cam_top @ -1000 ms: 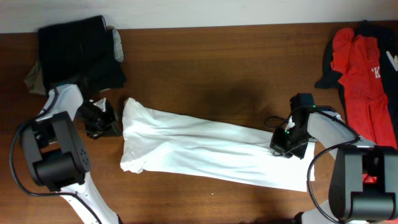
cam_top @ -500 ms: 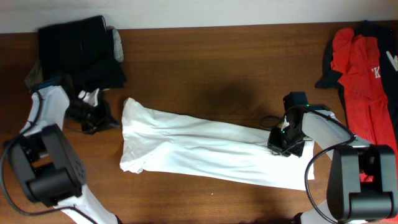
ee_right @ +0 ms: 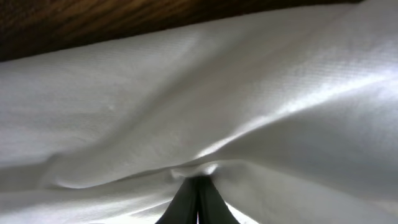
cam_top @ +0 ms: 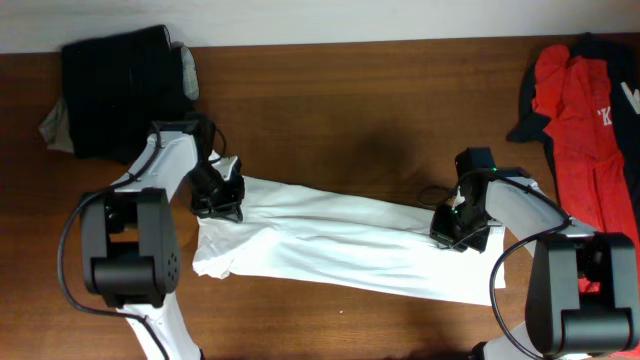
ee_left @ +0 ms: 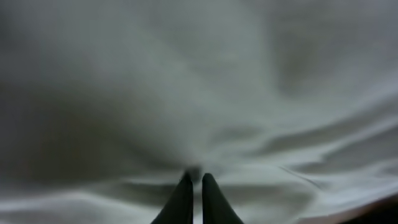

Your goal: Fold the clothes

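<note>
The white T-shirt (cam_top: pixel 340 240) lies on the wooden table as a long strip folded lengthwise, running from left to lower right. My left gripper (cam_top: pixel 218 196) is over its left end. In the left wrist view its fingers (ee_left: pixel 194 179) are shut, with the tips against blurred white fabric (ee_left: pixel 249 93). My right gripper (cam_top: pixel 456 226) is at the shirt's right end. In the right wrist view its fingers (ee_right: pixel 198 182) are shut on a small ridge of the white fabric (ee_right: pixel 205 112).
A pile of black clothes (cam_top: pixel 125 85) with a grey piece (cam_top: pixel 55 125) lies at the back left. A red and black garment (cam_top: pixel 580 115) lies at the right edge. Bare wooden table (cam_top: pixel 340 110) shows behind the shirt.
My left gripper has swung right from the bare table beside the black pile onto the shirt's left end. The right gripper has stayed put at the right end.
</note>
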